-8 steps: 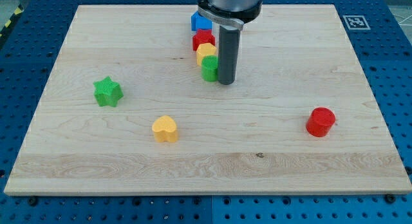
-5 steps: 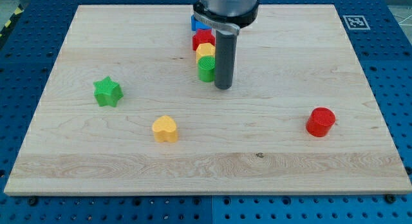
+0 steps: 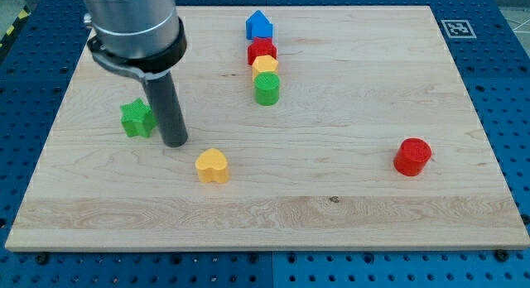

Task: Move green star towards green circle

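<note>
The green star lies at the view's left on the wooden board. The green circle stands at the upper middle, at the bottom of a column of blocks. My tip rests on the board just right of the green star and slightly below it, close to its right edge. The rod's upper part covers a little of the star's right side.
Above the green circle stand a yellow block, a red block and a blue house-shaped block. A yellow heart lies just below and right of my tip. A red cylinder stands at the right.
My tip has moved from beside the green circle to the view's left and down, ending next to the green star. No block has visibly moved.
</note>
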Available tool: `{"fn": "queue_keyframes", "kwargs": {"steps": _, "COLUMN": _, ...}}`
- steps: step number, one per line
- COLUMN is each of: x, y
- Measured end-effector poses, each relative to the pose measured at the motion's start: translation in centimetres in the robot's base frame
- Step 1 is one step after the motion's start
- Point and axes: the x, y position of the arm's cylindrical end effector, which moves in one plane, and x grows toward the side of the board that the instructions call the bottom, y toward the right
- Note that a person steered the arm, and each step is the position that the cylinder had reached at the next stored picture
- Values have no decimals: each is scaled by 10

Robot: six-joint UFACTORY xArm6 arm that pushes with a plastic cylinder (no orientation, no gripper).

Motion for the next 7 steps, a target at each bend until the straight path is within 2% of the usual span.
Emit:
{"fn": "queue_keyframes", "kwargs": {"steps": 2, "x": 5, "y": -67}}
{"fn": "queue_keyframes", "kwargs": {"steps": 3, "x": -16, "y": -82}}
{"fn": "queue_keyframes", "kwargs": {"steps": 7, "x": -28, "y": -65}}
